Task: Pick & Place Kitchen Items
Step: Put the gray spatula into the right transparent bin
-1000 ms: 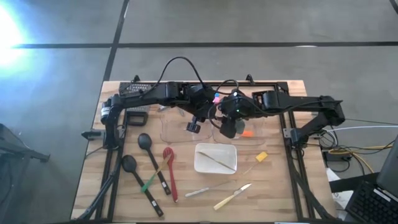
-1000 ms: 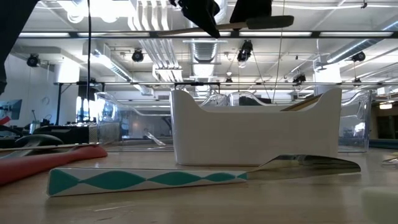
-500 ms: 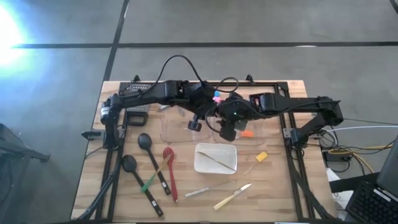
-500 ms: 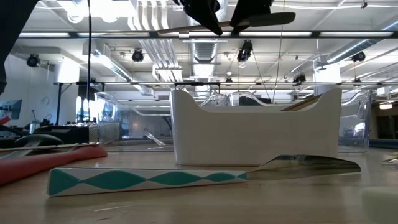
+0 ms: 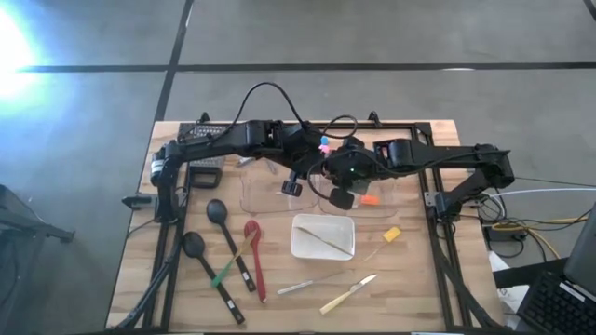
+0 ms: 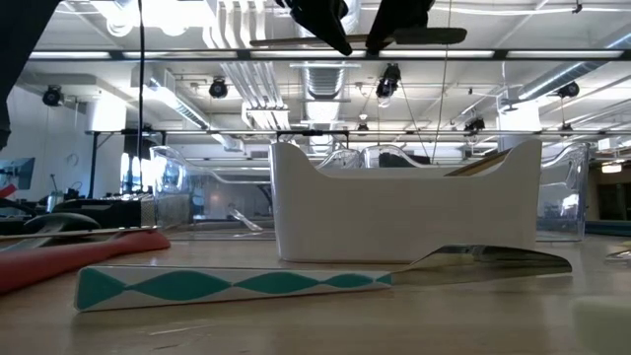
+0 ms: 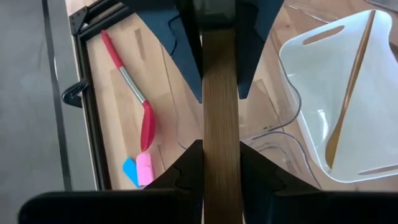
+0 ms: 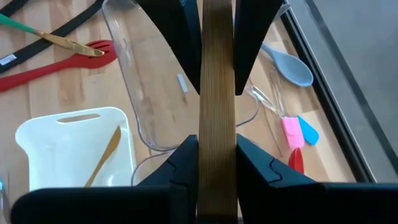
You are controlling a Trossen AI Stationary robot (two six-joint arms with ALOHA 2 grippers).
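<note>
Both tools, left (image 7: pixel 221 93) and right (image 8: pixel 217 81), clamp one flat wooden utensil (image 7: pixel 221 118) above the clear plastic bins (image 5: pixel 279 191); apparently a handover, so we'd release one side only.

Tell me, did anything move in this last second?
Yes, slightly. The wooden-handled utensil, held high between the left gripper and the right gripper, sloped a second ago and is now level. The right gripper closed on it. The left gripper kept its hold, and everything on the table stayed put.
</note>
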